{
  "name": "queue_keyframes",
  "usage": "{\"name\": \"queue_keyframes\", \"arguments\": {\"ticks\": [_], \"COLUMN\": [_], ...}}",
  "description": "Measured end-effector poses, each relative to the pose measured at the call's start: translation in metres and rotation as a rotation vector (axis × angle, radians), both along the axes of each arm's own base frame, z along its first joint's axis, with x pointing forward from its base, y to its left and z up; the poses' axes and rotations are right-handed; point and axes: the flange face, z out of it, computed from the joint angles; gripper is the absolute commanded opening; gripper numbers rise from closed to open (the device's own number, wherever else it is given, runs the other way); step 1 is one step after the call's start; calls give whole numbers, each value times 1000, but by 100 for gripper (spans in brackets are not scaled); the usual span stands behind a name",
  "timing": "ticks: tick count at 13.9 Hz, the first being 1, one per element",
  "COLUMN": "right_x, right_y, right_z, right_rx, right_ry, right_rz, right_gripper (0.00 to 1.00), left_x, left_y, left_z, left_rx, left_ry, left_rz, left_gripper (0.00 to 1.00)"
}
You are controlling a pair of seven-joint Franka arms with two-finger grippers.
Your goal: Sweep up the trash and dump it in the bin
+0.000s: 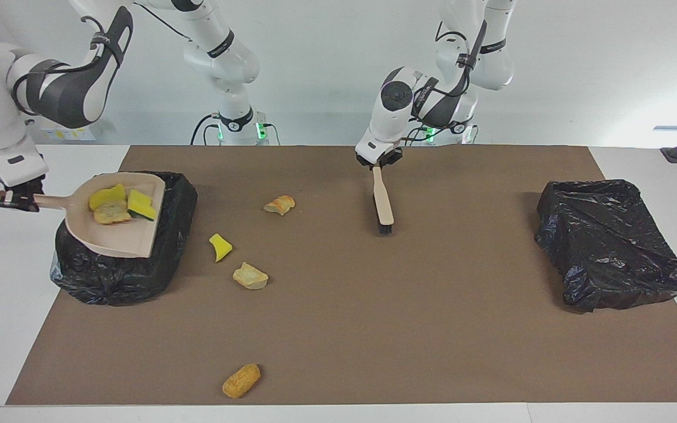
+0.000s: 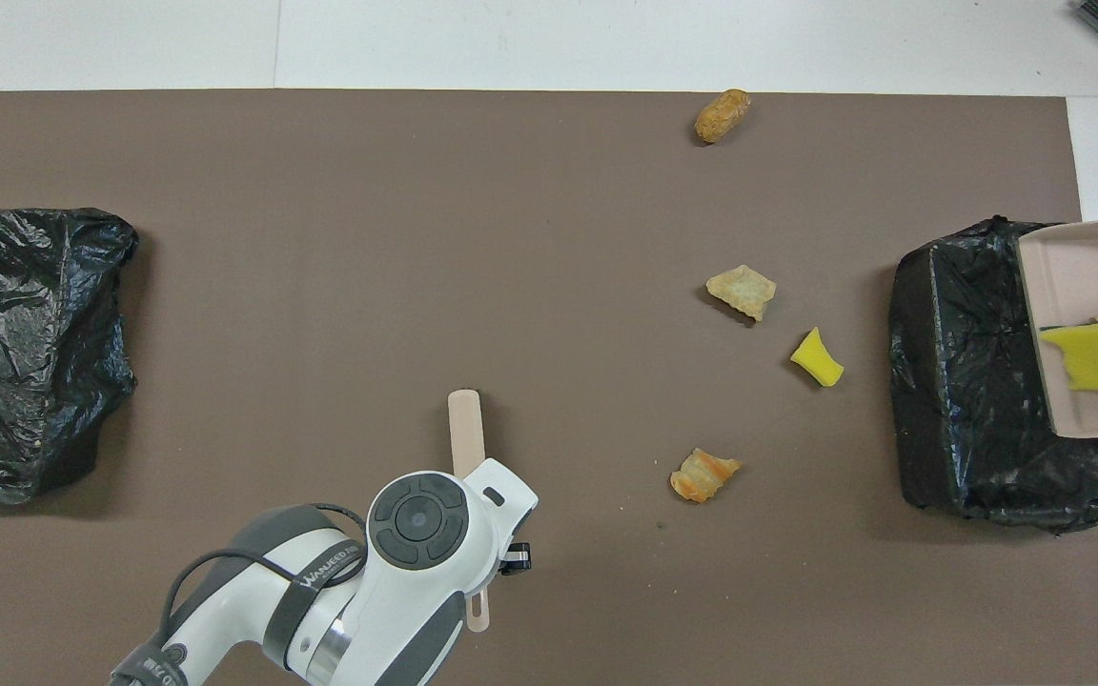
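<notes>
We've got the right gripper (image 1: 16, 200) clamped on the dustpan (image 1: 116, 235) over the bin (image 1: 124, 276) at the mat's end, ready to tip; left gripper (image 1: 377, 161) clamped on the brush (image 1: 382, 202); four trash (image 1: 220, 247) bits on the mat (image 1: 374, 305).

The right end effector (image 1: 14, 201) is hanging clamped on the dustpan over the worktop's right-arm end. The left end effector (image 1: 379, 161) is gripping tight, hovering over the worktop's robot-side edge.
</notes>
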Motion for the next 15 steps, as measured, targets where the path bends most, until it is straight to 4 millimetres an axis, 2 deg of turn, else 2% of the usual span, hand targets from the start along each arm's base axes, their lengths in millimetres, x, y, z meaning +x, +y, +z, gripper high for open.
{"name": "queue_keyframes", "arguments": {"ticks": [1,3,5,6,10,13,15], "right_x": [-1,-6,-15,-19,-22,-16,-13], "right_y": [3,18,32,37,53,65,70], "right_z": [-2,-11,-16,-17,-12,-7,3], "right_rx": [-57,-154,-232,-269,-354,-399,-415], "right_ry": [-8,-23,-29,-25,-19,-21,-28], "right_rz": [-19,-39,-43,-33,21,65,85], "right_gripper": [0,0,0,0,0,0,0], "left_x": [0,0,2,3,12,41,69], "left_y": [0,0,0,1,8,26,44], "left_z": [0,-1,-1,0,0,13,30], "left_rx": [-3,-4,-10,-13,-15,-40,-68], "left_ry": [-1,0,-7,-11,-12,-36,-72], "left_rz": [3,6,10,13,37,83,118], "left_gripper": [10,63,84,100,100,100,100]}}
